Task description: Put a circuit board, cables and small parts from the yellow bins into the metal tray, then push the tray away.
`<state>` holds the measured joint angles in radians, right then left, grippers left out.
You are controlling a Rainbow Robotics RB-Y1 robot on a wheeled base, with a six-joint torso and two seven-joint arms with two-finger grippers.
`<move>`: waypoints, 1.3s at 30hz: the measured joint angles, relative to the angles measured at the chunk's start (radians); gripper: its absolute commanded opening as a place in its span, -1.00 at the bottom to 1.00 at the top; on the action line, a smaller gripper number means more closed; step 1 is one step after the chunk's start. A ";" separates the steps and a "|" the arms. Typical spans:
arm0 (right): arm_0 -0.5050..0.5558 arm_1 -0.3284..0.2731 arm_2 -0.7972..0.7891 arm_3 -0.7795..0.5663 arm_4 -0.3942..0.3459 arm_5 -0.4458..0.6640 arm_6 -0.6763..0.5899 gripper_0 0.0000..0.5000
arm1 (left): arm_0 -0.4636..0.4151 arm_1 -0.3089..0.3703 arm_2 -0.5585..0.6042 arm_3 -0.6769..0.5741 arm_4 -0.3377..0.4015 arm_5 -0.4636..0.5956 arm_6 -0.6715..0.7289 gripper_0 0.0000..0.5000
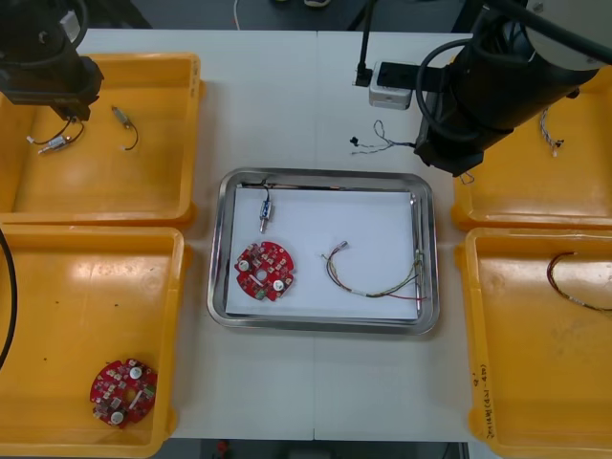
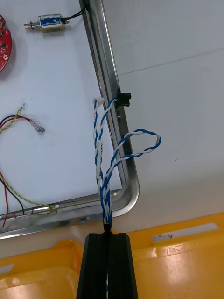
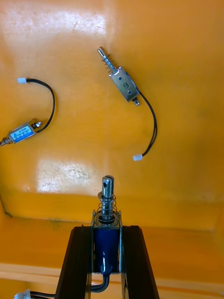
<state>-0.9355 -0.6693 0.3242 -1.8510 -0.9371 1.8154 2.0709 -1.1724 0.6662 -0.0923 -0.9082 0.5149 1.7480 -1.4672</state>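
Note:
My right gripper (image 2: 108, 240) is shut on a twisted blue and white cable (image 2: 103, 154). The cable hangs over the far right corner of the metal tray (image 1: 323, 177), and its black plug (image 2: 123, 98) hangs in the air. On the tray's white inside lie a red circuit board (image 1: 265, 270), a small metal part (image 1: 264, 208) and a red and yellow cable (image 1: 368, 287). My left gripper (image 3: 107, 231) is shut on a small metal part (image 3: 108, 205) with a spring, held above the floor of the far left yellow bin (image 1: 105, 191).
Two more small metal parts (image 3: 122, 84) (image 3: 21, 133) lie in the far left bin. The near left bin holds another circuit board (image 1: 122, 390). A cable (image 1: 574, 282) lies in the near right bin.

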 measured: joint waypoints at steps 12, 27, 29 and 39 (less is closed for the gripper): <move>0.000 0.053 0.182 0.045 0.112 -0.098 0.002 -1.00 | 0.091 0.000 0.000 -0.297 0.053 0.129 0.004 -1.00; 0.001 0.071 0.355 0.205 0.145 -0.268 0.001 -1.00 | 0.150 -0.014 0.000 -0.454 0.067 0.162 0.195 -1.00; 0.001 0.072 0.370 0.218 0.155 -0.287 0.001 -1.00 | 0.151 -0.023 0.000 -0.462 0.064 0.163 0.195 -1.00; 0.001 0.079 0.425 0.274 0.167 -0.354 0.000 -1.00 | 0.152 -0.065 0.000 -0.491 0.054 0.163 0.195 -1.00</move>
<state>-0.9349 -0.5904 0.7491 -1.5767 -0.7703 1.4615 2.0714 -1.0208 0.6014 -0.0923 -1.3996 0.5685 1.9108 -1.2723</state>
